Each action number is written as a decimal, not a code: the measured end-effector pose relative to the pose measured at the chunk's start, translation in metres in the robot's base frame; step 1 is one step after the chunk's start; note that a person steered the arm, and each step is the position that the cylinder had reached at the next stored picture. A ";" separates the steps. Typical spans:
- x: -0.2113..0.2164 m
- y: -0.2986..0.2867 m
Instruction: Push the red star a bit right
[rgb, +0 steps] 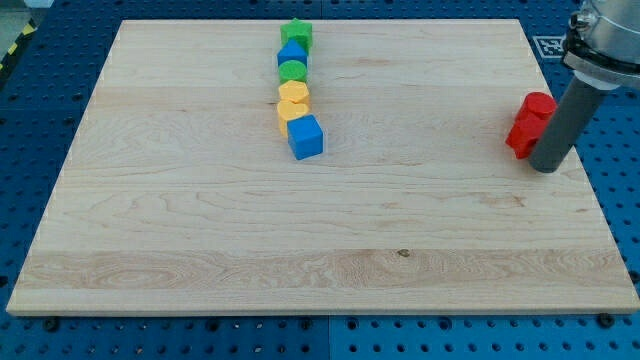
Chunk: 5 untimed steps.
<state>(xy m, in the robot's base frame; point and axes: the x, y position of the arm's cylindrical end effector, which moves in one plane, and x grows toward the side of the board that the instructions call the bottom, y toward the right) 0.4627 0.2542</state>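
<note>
Camera view: my tip (546, 166) touches red blocks (529, 122), nothing obstructing.

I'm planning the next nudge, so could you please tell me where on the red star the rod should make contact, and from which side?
There is no hand, only a push. Meet the red star on its face toward the view's left, at mid-height, and push toward the view's right. My tip now stands at the star's lower right, on the wrong side, so it should probably circle round first. Little board remains rightward.
</note>
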 end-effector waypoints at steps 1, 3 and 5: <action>-0.002 0.015; 0.008 -0.038; -0.017 -0.067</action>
<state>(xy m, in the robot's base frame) 0.4454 0.1876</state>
